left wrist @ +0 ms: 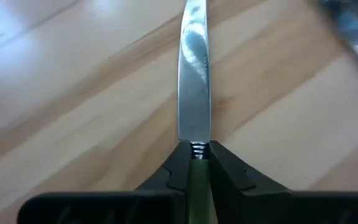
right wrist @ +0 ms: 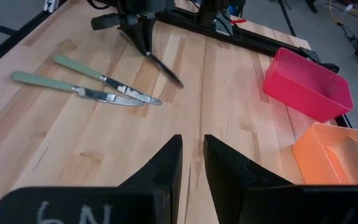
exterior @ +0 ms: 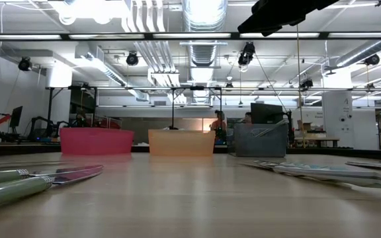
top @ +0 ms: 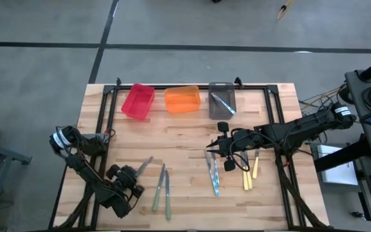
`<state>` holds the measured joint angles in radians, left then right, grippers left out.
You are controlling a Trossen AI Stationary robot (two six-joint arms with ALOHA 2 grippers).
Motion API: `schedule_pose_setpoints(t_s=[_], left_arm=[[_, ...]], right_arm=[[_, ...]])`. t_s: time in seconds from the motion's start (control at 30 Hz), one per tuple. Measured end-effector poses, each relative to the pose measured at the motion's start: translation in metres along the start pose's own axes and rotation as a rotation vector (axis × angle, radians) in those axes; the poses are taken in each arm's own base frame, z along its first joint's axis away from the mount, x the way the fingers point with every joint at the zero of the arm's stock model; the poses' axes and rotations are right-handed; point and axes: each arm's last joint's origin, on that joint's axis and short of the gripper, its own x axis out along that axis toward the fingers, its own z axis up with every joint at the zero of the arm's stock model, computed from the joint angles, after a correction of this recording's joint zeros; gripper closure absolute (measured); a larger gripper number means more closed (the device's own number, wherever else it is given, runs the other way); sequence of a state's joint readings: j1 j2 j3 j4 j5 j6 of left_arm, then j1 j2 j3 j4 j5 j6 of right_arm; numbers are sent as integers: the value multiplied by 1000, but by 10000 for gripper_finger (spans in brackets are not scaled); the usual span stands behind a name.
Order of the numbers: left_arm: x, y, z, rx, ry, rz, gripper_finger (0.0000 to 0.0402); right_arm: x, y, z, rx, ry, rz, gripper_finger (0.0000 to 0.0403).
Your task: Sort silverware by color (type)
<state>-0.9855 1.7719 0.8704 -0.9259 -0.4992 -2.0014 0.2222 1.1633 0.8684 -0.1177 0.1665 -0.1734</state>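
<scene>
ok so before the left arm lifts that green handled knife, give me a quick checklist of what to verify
1. Left tool closed on the green-handled knife: ok, fingers pinch the handle just behind the blade.
2. Knife centred between the fingers: ok in the left wrist view.
3. Other two green-handled knives clear of the grip: ok, they lie apart beside it.
4. Right tool out of the way: ok, it hangs over the blue-handled pieces on the far side.
5. Bins free to receive: red bin and orange bin look empty; grey bin already holds one piece.
6. Which bin takes green: cannot tell.
</scene>
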Motion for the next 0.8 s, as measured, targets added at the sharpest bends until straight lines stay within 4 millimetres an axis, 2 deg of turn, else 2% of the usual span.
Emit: schedule_pose_setpoints(t_s=[0.17, 0.5, 0.67, 0.8], left_arm=[[-18, 1, 11, -1, -3, -2, 400], [-42, 2, 28, -9, -8, -85, 398], [-49, 3, 32, 76, 8, -132, 400], [-57, 9, 34, 271, 146, -122, 401]], right_arm=[[0, 0, 0, 0, 1, 0, 346], [0, 0, 0, 0, 3, 1, 346], [0, 0, 0, 0, 3, 1, 346], [0, 0, 0, 5, 3, 1, 346]])
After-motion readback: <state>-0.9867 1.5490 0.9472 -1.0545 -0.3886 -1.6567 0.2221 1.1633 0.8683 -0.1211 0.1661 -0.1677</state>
